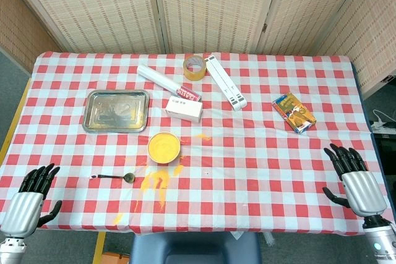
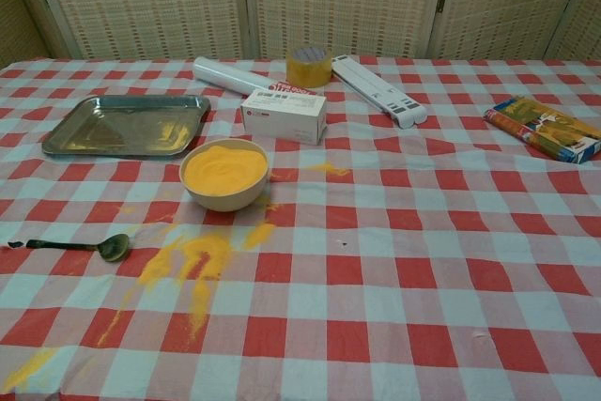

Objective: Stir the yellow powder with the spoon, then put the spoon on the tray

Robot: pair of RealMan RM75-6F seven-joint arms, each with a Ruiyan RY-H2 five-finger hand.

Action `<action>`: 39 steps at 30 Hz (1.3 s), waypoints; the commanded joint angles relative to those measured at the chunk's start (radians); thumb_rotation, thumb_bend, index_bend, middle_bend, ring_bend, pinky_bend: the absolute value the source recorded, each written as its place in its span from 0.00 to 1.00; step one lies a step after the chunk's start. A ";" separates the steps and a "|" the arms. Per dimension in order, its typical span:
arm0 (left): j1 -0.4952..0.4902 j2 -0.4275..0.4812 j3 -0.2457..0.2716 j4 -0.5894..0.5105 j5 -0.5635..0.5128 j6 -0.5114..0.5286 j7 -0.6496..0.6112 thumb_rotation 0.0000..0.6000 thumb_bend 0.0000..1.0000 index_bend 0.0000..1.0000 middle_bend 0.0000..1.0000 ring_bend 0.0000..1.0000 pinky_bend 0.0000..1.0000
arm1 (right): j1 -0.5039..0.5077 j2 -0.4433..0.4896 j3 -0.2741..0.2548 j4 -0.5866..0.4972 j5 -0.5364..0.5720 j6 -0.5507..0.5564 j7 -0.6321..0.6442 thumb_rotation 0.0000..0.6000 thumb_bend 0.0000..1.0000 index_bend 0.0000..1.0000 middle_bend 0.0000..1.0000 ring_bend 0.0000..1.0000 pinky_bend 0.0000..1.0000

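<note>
Open checked cloth across the whole right-front; left-front crowded by bowl, spilled powder, spoon; boxes, roll and tape lining the far side right of tray

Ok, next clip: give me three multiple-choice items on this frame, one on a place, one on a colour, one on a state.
1. Where does the spoon lie?
A. in the bowl
B. on the tray
C. on the tablecloth, left of the spilled powder

2. What colour is the powder in the bowl?
A. yellow
B. white
C. green

3. What is the left robot hand doing?
A. gripping the spoon
B. holding nothing, fingers apart
C. pressing on the tray

Answers: 1 C, it lies on the checks apart from the tray; 2 A, the fill is bright yellow; 3 B, it sits at the table edge, away from the spoon.
</note>
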 commanded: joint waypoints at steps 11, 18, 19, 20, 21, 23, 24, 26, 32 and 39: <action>-0.058 -0.106 0.022 0.062 0.105 -0.109 -0.024 1.00 0.43 0.47 0.00 0.00 0.00 | 0.014 -0.012 0.001 0.000 -0.013 -0.014 0.011 1.00 0.18 0.00 0.00 0.00 0.00; -0.144 -0.199 -0.060 0.113 0.024 -0.234 0.030 1.00 0.44 0.49 0.00 0.00 0.00 | 0.021 -0.020 0.005 0.003 -0.001 -0.029 0.003 1.00 0.18 0.00 0.00 0.00 0.00; -0.153 -0.212 -0.070 0.127 0.015 -0.245 0.042 1.00 0.44 0.48 0.00 0.00 0.00 | 0.021 -0.020 0.005 0.004 0.001 -0.029 0.003 1.00 0.18 0.00 0.00 0.00 0.00; -0.162 -0.226 -0.080 0.140 0.005 -0.255 0.049 1.00 0.44 0.48 0.00 0.00 0.00 | 0.021 -0.020 0.006 0.004 0.003 -0.029 0.003 1.00 0.17 0.00 0.00 0.00 0.00; -0.170 -0.238 -0.087 0.153 -0.004 -0.265 0.055 1.00 0.44 0.48 0.00 0.00 0.00 | 0.020 -0.020 0.006 0.005 0.005 -0.028 0.002 1.00 0.17 0.00 0.00 0.00 0.00; -0.186 -0.265 -0.101 0.183 -0.019 -0.281 0.064 1.00 0.44 0.48 0.00 0.00 0.00 | 0.017 -0.019 0.009 0.004 0.013 -0.025 0.000 1.00 0.18 0.00 0.00 0.00 0.00; -0.190 -0.278 -0.106 0.199 -0.022 -0.283 0.072 1.00 0.44 0.48 0.00 0.00 0.00 | 0.016 -0.019 0.011 0.004 0.016 -0.023 0.000 1.00 0.18 0.00 0.00 0.00 0.00; -0.197 -0.311 -0.113 0.239 -0.025 -0.278 0.090 1.00 0.44 0.48 0.00 0.00 0.00 | 0.014 -0.020 0.015 0.002 0.023 -0.019 -0.001 1.00 0.18 0.00 0.00 0.00 0.00; -0.213 -0.405 -0.127 0.349 -0.037 -0.269 0.192 1.00 0.44 0.47 0.00 0.00 0.00 | 0.021 -0.031 0.021 0.004 0.038 -0.034 -0.017 1.00 0.18 0.00 0.00 0.00 0.00; -0.235 -0.484 -0.135 0.445 -0.048 -0.270 0.237 1.00 0.44 0.48 0.00 0.00 0.00 | 0.023 -0.034 0.028 0.008 0.054 -0.037 -0.019 1.00 0.18 0.00 0.00 0.00 0.00</action>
